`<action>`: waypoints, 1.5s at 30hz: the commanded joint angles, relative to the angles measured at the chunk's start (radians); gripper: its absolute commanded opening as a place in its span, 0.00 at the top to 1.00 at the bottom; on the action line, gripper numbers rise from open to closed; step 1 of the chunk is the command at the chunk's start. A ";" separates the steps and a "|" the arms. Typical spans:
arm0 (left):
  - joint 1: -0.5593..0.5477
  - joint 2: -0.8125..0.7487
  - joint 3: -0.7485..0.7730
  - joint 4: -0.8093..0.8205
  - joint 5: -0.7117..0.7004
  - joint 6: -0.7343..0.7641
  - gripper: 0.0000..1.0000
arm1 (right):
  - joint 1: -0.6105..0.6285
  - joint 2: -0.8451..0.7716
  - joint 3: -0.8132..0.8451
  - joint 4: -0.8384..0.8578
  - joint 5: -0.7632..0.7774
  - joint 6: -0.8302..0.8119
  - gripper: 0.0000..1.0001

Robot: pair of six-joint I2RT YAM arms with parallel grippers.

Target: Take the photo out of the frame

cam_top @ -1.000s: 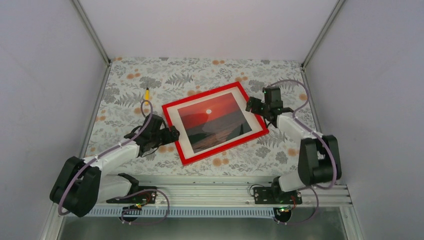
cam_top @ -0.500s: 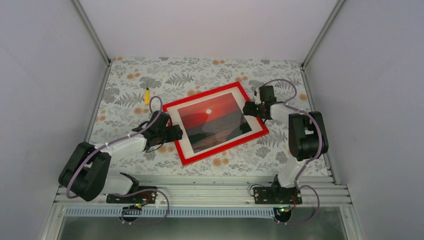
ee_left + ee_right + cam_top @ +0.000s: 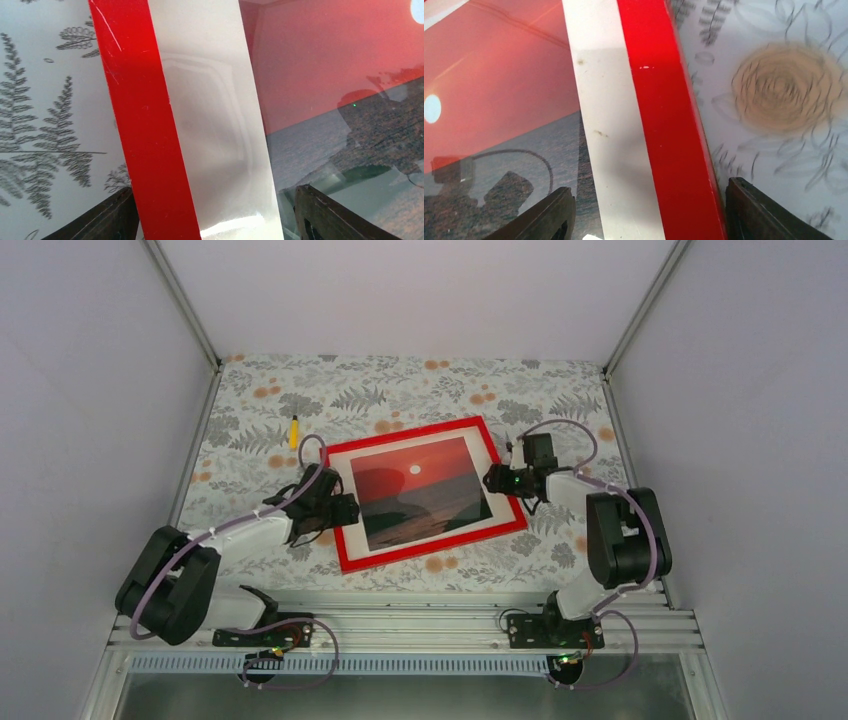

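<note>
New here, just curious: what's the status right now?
Left gripper open astride frame, left edge. Right gripper open astride right edge. Photo in frame, flat on table. Nothing blocking; yellow tool lies apart.

Table [image 3: 430, 380]: covered edge to edge by pale cloth with grey fern and orange flower print. Red frame [image 3: 400, 436] lies flat at centre, glass side up, turned slightly counterclockwise. Small yellow-handled tool [image 3: 294, 430] lies at 10 o'clock from frame, apart from it.
</note>
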 commanded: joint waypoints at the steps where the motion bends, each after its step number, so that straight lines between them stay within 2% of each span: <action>1: -0.013 -0.049 -0.016 -0.022 -0.001 0.026 0.24 | 0.056 -0.067 -0.099 -0.106 -0.108 0.053 0.34; 14: -0.016 -0.176 -0.056 -0.200 -0.087 0.010 0.25 | 0.271 -0.276 -0.292 -0.159 -0.073 0.266 0.32; 21: -0.017 -0.201 -0.021 -0.293 -0.199 -0.029 0.23 | 0.284 -0.363 -0.235 -0.268 0.117 0.273 0.32; 28: -0.017 -0.150 0.000 -0.298 -0.232 -0.032 0.24 | 0.291 -0.319 -0.180 -0.296 0.199 0.239 0.40; 34: -0.026 -0.133 -0.002 -0.303 -0.237 -0.036 0.32 | 0.310 -0.288 -0.180 -0.295 0.222 0.235 0.54; 36: -0.029 -0.135 -0.002 -0.306 -0.240 -0.039 0.34 | 0.314 -0.284 -0.182 -0.295 0.231 0.237 0.61; 40: -0.036 -0.137 0.005 -0.306 -0.244 -0.042 0.47 | 0.323 -0.295 -0.177 -0.309 0.250 0.241 0.67; 45: -0.045 -0.129 0.006 -0.304 -0.252 -0.046 0.58 | 0.325 -0.311 -0.166 -0.321 0.256 0.242 0.74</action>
